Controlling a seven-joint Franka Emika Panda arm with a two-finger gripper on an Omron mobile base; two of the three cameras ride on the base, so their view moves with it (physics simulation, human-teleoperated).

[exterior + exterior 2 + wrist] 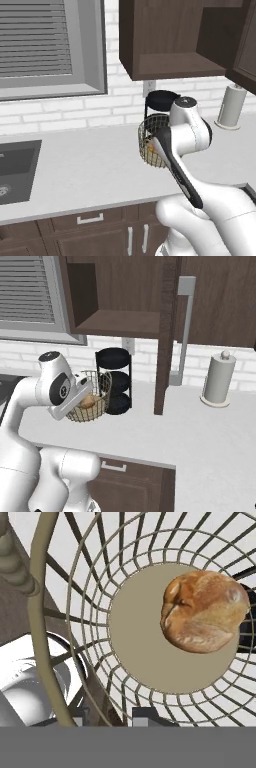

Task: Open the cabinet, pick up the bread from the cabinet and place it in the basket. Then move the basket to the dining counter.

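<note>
- Above the light grey worktop (90,170), the round tan wire-mesh basket (92,403) is held upright, mouth up, just beside the black three-tier round rack (115,381).
- Inside the basket, the small golden-brown lump of bread (202,612) lies on the pale solid bottom, off to one side near the wall, its long axis running across the hand view.
- At the basket's rim hangs the hand (110,714); its fingers stand fairly close together, but whether they grip the rim I cannot tell.
- Above, the dark brown wooden wall cabinet (165,45) stands open.
</note>
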